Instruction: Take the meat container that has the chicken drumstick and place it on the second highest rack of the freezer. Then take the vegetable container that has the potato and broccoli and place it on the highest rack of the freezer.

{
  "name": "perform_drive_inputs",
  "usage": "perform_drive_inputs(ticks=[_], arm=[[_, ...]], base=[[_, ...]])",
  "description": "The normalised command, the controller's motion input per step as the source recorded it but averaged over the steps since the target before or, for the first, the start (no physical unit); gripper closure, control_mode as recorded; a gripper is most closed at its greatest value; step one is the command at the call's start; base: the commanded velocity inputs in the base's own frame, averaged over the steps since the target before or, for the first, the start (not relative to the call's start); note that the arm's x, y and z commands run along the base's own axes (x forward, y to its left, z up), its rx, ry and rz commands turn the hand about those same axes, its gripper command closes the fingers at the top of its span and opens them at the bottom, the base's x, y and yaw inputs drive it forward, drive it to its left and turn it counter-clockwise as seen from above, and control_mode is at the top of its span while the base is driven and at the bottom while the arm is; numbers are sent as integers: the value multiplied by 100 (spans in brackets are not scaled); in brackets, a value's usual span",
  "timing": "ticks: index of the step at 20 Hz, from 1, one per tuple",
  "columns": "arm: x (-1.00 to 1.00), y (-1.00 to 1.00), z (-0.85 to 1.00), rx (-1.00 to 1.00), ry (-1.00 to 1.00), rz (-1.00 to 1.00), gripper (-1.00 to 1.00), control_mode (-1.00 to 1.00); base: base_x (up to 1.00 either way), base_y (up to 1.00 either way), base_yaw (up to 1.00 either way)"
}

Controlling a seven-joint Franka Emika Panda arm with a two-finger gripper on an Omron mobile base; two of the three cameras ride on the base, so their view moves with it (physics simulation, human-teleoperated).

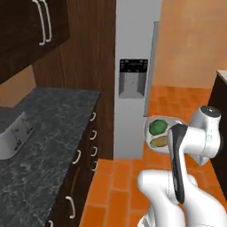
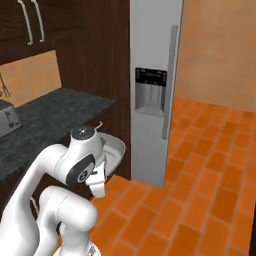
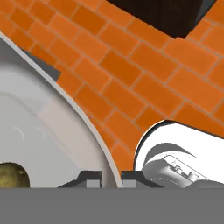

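gripper [image 3: 111,175] clenched on vegetable container [image 1: 150,122] rim | broccoli [image 1: 158,127] + potato [image 1: 160,141] inside | freezer [image 1: 135,66] door open, container held near it

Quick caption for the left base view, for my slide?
Arm carries the vegetable container, with broccoli and potato, toward the open freezer.

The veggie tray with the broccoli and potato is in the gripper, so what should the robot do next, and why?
Probably carry the tray toward the freezer ahead. The gripper is shut on the tray's rim, holding the broccoli and potato over the orange floor, and the freezer door looks open, so the racks can be reached around it.
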Motion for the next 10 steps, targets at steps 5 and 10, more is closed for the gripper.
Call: perform_drive_inputs(ticks=[5,10], arm=[[0,0,0,0,0,0,100,100],[0,0,0,0,0,0,100,100]], base=[[34,-68,-70],[88,-84,-49]])
